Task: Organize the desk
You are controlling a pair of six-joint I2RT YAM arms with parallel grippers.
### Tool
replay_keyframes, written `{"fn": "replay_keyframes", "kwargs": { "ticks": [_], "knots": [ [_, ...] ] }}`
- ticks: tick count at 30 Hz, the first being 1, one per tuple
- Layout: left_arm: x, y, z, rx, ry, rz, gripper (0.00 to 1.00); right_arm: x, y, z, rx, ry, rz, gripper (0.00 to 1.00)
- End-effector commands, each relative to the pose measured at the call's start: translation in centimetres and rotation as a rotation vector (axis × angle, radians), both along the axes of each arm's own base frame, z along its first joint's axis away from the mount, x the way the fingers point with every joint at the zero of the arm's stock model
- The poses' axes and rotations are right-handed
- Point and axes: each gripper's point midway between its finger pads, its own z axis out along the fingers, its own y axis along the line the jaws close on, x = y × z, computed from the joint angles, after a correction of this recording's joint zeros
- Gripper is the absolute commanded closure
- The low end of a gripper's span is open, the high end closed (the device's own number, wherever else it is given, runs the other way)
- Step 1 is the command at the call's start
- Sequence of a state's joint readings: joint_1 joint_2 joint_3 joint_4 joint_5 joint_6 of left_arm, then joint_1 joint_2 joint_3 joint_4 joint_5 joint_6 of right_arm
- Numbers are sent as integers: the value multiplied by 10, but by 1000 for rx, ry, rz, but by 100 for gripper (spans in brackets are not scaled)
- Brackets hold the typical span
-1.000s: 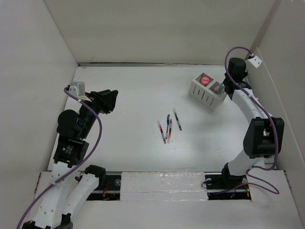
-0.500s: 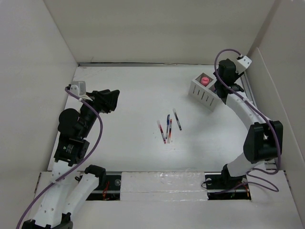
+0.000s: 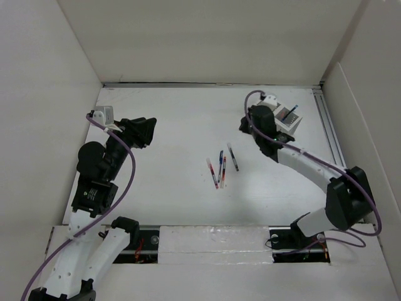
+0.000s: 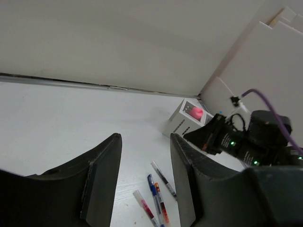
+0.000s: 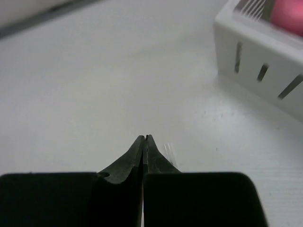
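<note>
The desk (image 3: pixel 182 113) is a white tabletop walled on three sides. Several pens (image 3: pixel 220 165) lie loose near its middle, also seen as pens (image 4: pixel 158 198) in the left wrist view. My left gripper (image 3: pixel 143 132) hovers over the left side, open, with nothing between its fingers (image 4: pixel 102 182). My right gripper (image 3: pixel 244 125) hangs low over the desk just left of the white slotted organizer (image 3: pixel 289 118). It is shut, its tips (image 5: pixel 145 137) pressed together with nothing seen between them. A clear pen end (image 5: pixel 169 153) lies just right of them.
The organizer (image 5: pixel 258 61) holds a pink thing (image 5: pixel 289 14), and a thin blue stick (image 3: pixel 290 112) shows at its top. A metal rail (image 3: pixel 329 139) runs along the desk's right edge. The right arm (image 4: pixel 246 142) partly hides the organizer from above.
My right arm has swung from over the organizer down and left toward the desk's middle, its gripper shut. The left arm has stayed in place.
</note>
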State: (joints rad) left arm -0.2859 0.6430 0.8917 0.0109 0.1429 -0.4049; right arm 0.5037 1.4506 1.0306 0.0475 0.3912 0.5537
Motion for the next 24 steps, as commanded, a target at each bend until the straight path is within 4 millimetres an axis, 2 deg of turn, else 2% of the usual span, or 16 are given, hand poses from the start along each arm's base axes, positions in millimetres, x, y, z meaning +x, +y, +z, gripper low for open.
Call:
{"fn": "replay_keyframes", "kwargs": {
  "ticks": [1, 4, 5, 7, 8, 10, 11, 14, 17, 20, 24],
  "knots": [
    [0, -1, 10, -10, -45, -7, 59, -12, 7, -40, -79, 119, 25, 100],
    [4, -4, 6, -2, -25, -19, 60, -13, 12, -51, -115, 139, 54, 72],
    [6, -5, 5, -1, -22, -20, 60, -9, 13, -57, -128, 153, 48, 56],
    [8, -3, 3, 1, -15, -10, 60, -3, 12, -64, -135, 179, 38, 48],
    [10, -3, 0, 5, -5, -6, 60, 4, 13, -71, -136, 199, 42, 46],
    [11, -4, 0, 7, -2, -6, 60, 5, 25, -84, -131, 245, 90, 46],
    [11, -4, -1, 9, -1, -6, 60, 3, 26, -99, -148, 295, 97, 45],
    [16, -4, -5, 14, 14, 2, 60, 1, 32, -110, -163, 327, 111, 45],
    [16, -5, -5, 17, 15, -7, 60, -9, 40, -128, -176, 379, 142, 45],
    [19, -3, -7, 19, 22, 10, 60, -15, 38, -141, -181, 404, 144, 45],
    [17, -3, -4, 19, 12, 7, 60, -18, 45, -155, -174, 445, 179, 48]
  ]
}}
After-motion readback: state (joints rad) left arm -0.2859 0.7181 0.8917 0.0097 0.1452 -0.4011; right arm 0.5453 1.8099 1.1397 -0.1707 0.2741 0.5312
